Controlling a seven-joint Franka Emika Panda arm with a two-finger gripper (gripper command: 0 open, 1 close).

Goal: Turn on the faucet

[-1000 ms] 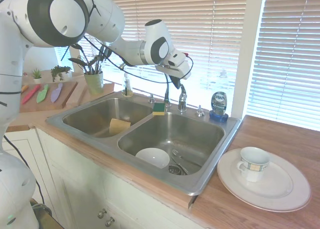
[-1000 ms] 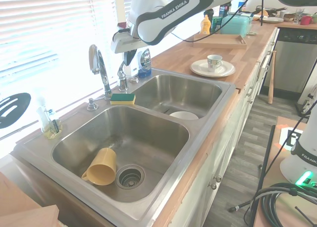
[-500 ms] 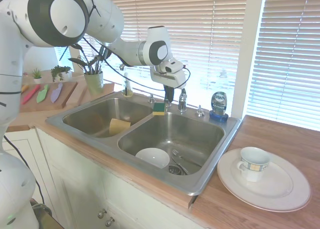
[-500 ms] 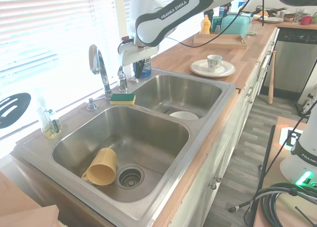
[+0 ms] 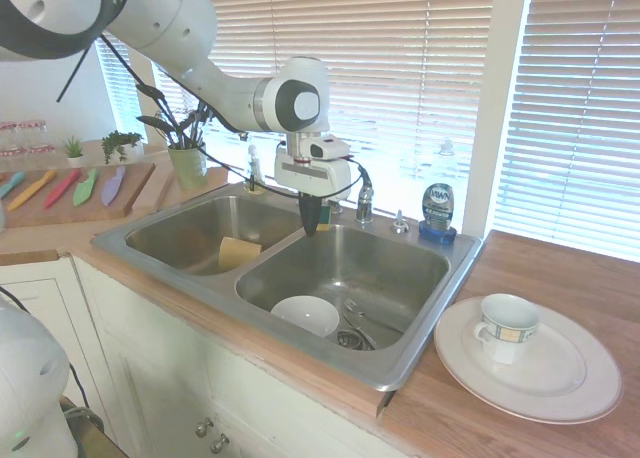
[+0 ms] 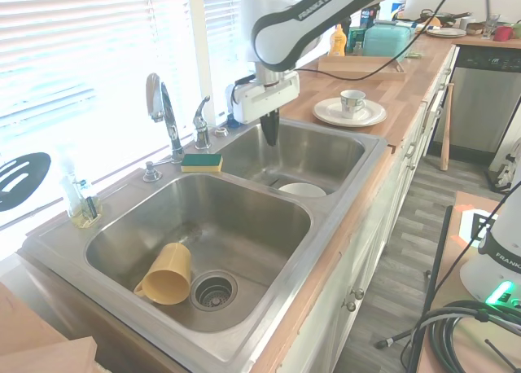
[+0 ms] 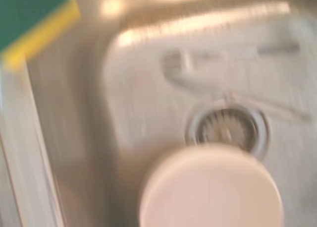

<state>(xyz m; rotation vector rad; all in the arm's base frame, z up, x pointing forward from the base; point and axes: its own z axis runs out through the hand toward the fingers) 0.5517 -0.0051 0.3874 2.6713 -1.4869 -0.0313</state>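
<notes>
Wrist view is motion-blurred: the round white bowl (image 7: 212,187) is cut off at six o'clock, the green-and-yellow sponge (image 7: 34,19) at eleven o'clock, utensils beside the drain indistinct

Strong daylight pours through the window blinds (image 5: 420,68), which wash out to near white in the second exterior view (image 6: 73,39). Both exterior views are sharp and bright, with mild wide-angle bending toward the edges. The steel sink (image 6: 203,218) carries broad soft reflections, and the faucet (image 6: 161,104) glints against the glare. Shadows in the basins are faint and diffuse. The wrist view is heavily blurred and smeared: the sponge (image 7: 29,14), the drain (image 7: 228,130) and the white bowl (image 7: 213,187) all lack crisp edges, and 2 bright glare spots sit on the sink rim.
</notes>
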